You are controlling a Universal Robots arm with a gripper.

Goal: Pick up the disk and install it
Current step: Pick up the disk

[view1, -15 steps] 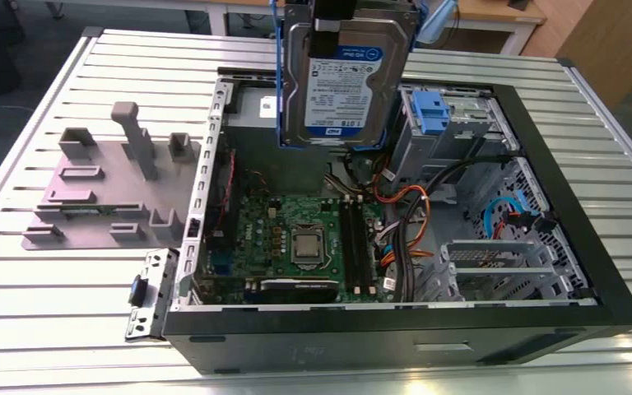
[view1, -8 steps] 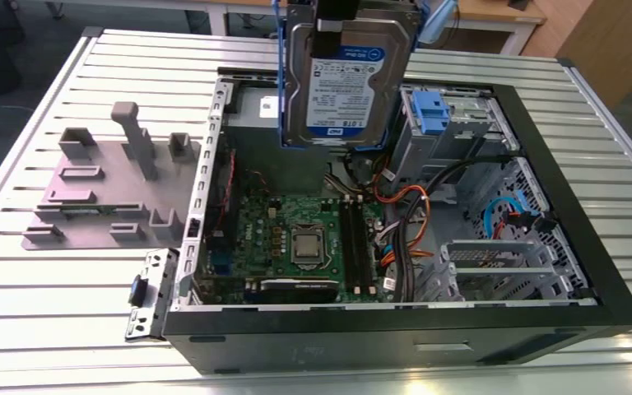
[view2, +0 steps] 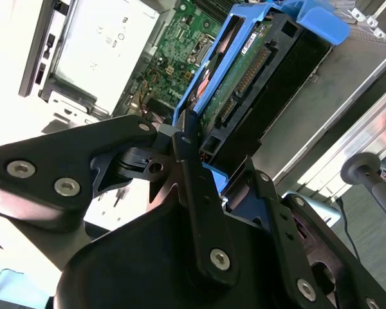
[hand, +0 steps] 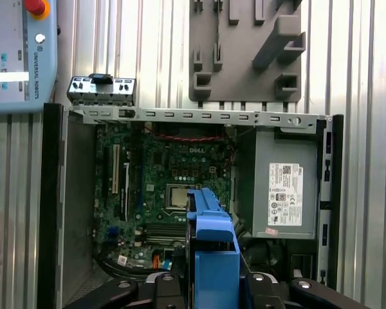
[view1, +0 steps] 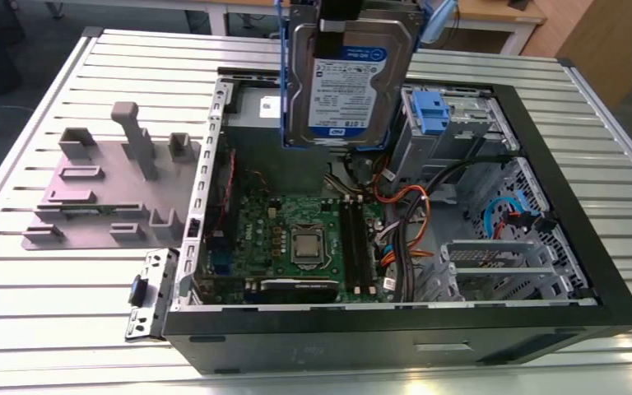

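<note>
So, pickup looks done and this is the carry stage. In the exterior view, the grey stand [view1: 118, 185] sits on the counter [view1: 30, 329] just beside the open computer case [view1: 579, 271]. Above the case the disk [view1: 349, 78] hangs upright, label to the camera, well clear of the motherboard [view1: 305, 239]. Further across, inside the case, there's a drive bay [view1: 448, 123] with a blue latch, which I'd guess is the target.

The hand [view2: 199, 154] is clamped tight on the disk's blue frame [view2: 257, 19]. My read: the next move calls for squaring that frame up with the bay and keeping it off the cables [view1: 404, 239].

The second wrist view adds 1 thing the exterior doesn't: the disk's circuit-board underside and connector. The first wrist view looks straight down into the case.
</note>
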